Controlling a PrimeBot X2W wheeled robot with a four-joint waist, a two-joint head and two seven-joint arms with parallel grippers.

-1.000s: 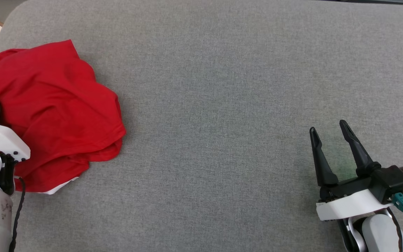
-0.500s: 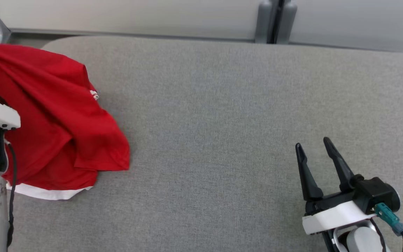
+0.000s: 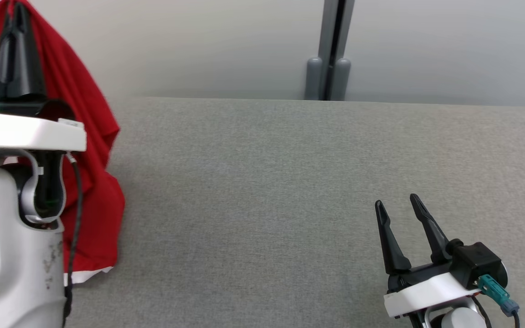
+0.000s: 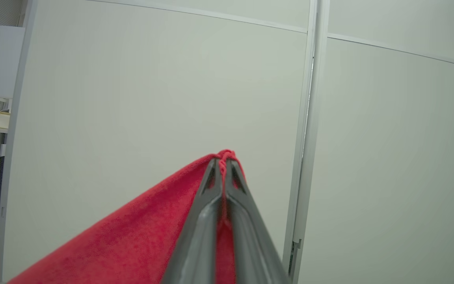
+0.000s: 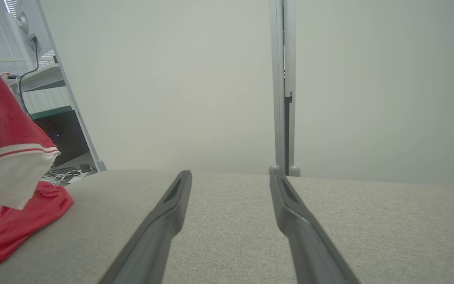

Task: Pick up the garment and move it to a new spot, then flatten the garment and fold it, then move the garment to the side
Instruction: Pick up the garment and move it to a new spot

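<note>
Grey fabric table [image 3: 267,182] below pale wall panels. The left claw [image 4: 224,161] was pinched tight on the red garment [image 3: 96,196], held high, its hem resting at the table's left end. The right claw [image 3: 395,200] gaped empty, low right.

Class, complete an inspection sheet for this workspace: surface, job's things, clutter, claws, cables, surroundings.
Surface: grey fabric surface, flat.
Job's things: red garment with white hem, hanging from the left claw, lower end resting on the surface.
Clutter: nothing seen.
Claws: left claw shut on the garment, raised; right claw open, empty, low over the surface.
Cables: black cable along the left forearm; teal plug at the right wrist.
Surroundings: pale partition wall, grey post.
</note>
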